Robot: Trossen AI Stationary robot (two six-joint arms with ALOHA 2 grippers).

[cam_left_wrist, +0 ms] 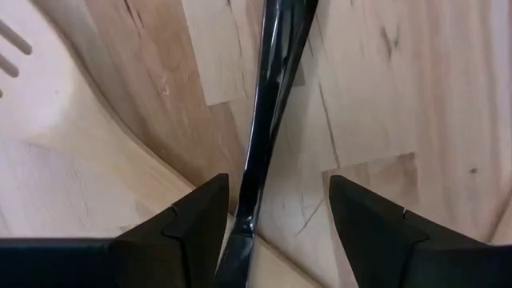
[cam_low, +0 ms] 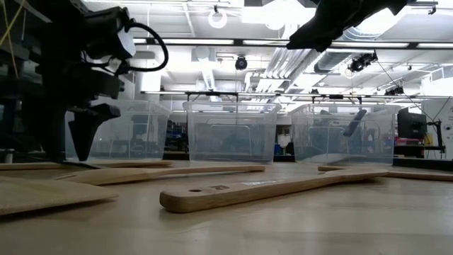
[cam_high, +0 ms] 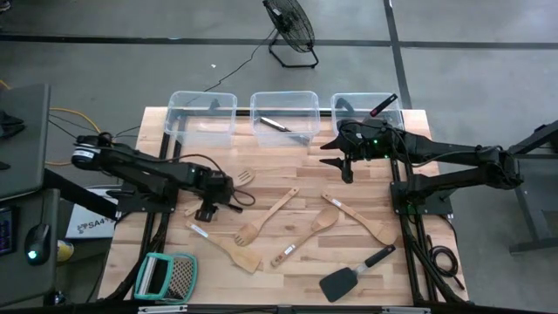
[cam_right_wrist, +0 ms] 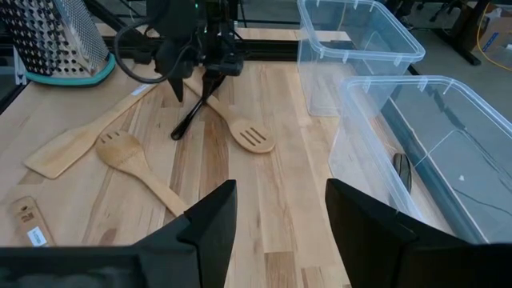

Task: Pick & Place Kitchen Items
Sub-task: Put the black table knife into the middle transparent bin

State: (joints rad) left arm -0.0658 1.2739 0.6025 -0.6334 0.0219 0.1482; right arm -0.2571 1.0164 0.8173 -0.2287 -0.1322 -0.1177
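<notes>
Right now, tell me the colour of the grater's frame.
Teal; the grater shows best in the high view.

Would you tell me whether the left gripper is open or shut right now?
Open: the left gripper has its fingers spread either side of a black utensil handle, not touching.

tabletop: pale butcher-block wood table (cam_high: 288,179), matt | between left fingers: glossy black plastic utensil handle (cam_left_wrist: 268,104) | beside: matt pale slotted wooden spatula (cam_left_wrist: 48,104)

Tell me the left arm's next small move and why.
Probably close the fingers. The left gripper is open and low over the table, with the black utensil handle running between its fingers, not yet gripped. The right gripper waits by the bins.
</notes>
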